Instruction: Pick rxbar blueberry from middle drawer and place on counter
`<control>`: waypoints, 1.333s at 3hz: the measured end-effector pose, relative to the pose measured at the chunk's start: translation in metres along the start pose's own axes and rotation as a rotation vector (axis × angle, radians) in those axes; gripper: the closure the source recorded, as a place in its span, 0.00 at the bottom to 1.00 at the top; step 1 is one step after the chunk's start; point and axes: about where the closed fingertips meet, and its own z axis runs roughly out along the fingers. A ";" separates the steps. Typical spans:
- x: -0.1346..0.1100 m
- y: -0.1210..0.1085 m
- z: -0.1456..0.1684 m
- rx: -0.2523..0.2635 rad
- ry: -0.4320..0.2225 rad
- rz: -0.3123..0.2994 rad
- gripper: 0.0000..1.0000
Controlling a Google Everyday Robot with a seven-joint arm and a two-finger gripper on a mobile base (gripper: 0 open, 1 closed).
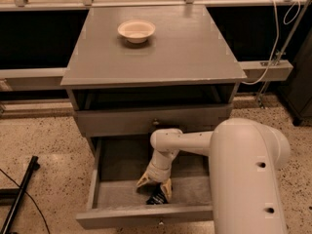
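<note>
The middle drawer (109,186) is pulled open below the upper drawer front. The rxbar blueberry (156,198), dark with white lettering, lies on the drawer floor near the front wall. My gripper (154,184) reaches down into the drawer from the white arm, its cream fingers (166,187) spread apart with the bar just at their tips, one finger beside it. The bar is partly hidden by the fingers. The counter (161,48) is the grey cabinet top above.
A cream bowl (136,30) sits on the back left of the counter. The upper drawer front (151,121) with a brass knob overhangs the drawer's rear. A black stand leg (19,194) lies on the speckled floor at left. A white cable (273,43) hangs at right.
</note>
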 end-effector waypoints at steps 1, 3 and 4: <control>0.002 0.003 0.006 0.001 -0.020 0.005 0.15; 0.001 0.017 0.007 0.031 -0.047 0.019 0.65; 0.000 0.017 0.004 0.031 -0.047 0.019 0.88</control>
